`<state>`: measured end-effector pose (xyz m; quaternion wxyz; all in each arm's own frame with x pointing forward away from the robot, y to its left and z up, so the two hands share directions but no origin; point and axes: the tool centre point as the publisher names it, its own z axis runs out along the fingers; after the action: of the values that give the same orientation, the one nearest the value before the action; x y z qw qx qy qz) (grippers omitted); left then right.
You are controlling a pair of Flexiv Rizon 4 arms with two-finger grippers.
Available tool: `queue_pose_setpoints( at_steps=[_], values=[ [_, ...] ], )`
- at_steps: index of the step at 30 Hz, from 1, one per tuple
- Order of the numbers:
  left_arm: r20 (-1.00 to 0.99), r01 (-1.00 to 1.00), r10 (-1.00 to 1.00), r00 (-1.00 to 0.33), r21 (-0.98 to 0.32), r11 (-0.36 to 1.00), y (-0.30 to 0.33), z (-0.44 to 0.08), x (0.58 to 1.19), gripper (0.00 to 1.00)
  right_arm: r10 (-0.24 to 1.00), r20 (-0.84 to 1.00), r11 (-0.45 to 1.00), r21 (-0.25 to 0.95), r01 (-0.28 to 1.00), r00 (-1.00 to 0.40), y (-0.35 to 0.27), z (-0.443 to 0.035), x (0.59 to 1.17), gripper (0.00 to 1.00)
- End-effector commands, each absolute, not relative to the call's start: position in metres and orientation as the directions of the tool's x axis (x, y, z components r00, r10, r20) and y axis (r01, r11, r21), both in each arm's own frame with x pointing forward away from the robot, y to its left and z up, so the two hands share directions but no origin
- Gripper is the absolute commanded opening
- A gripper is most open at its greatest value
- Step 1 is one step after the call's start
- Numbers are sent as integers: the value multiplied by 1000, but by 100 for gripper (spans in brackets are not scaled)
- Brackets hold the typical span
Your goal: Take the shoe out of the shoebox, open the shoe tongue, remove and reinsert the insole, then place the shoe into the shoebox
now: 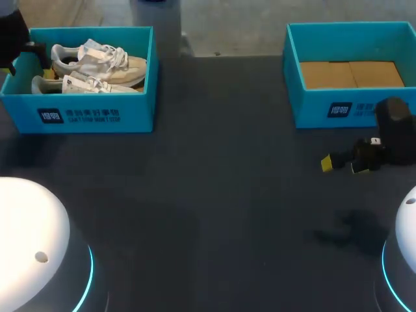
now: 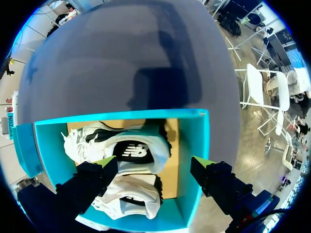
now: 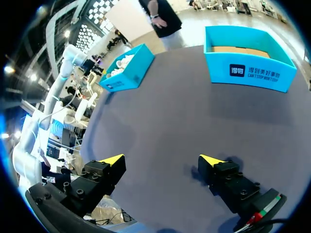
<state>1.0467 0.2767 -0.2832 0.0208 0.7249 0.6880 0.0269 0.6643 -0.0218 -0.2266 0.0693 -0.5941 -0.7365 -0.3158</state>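
Two white shoes (image 1: 97,65) lie side by side in the left blue shoebox (image 1: 91,114) at the table's back left. My left arm (image 1: 14,36) hangs over that box's left end. In the left wrist view my left gripper (image 2: 153,162) is open just above the shoes, one fingertip (image 2: 104,162) over the nearer shoe (image 2: 129,194), touching nothing. The farther shoe (image 2: 121,145) lies on its side. My right gripper (image 1: 342,164) hovers open over bare table in front of the right shoebox (image 1: 351,104); nothing lies between its fingers in the right wrist view (image 3: 162,159).
The right shoebox (image 3: 248,63) holds only a brown cardboard floor (image 1: 351,75). The left shoebox (image 3: 129,73) shows far across the dark table (image 1: 208,195). White arm bases stand at the front corners (image 1: 29,240).
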Motion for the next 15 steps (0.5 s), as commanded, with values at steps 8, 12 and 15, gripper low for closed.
queue_pose_setpoints(
  at_steps=[8, 12, 15],
  values=[
    [-20, 996, 997, 81, 46, -80, 277, -314, 1062, 100, 833, 476, 94, 382, 919, -283, -21, -227, 664, 100],
    [-34, 996, 996, 82, 27, -81, 282, -319, 1066, 80, 833, 476, 94, 382, 919, -283, -21, -227, 664, 100],
    [-25, 996, 996, 90, 14, -90, 283, -324, 1068, 72, 833, 476, 94, 382, 919, -283, -21, -227, 664, 100]
  ],
)
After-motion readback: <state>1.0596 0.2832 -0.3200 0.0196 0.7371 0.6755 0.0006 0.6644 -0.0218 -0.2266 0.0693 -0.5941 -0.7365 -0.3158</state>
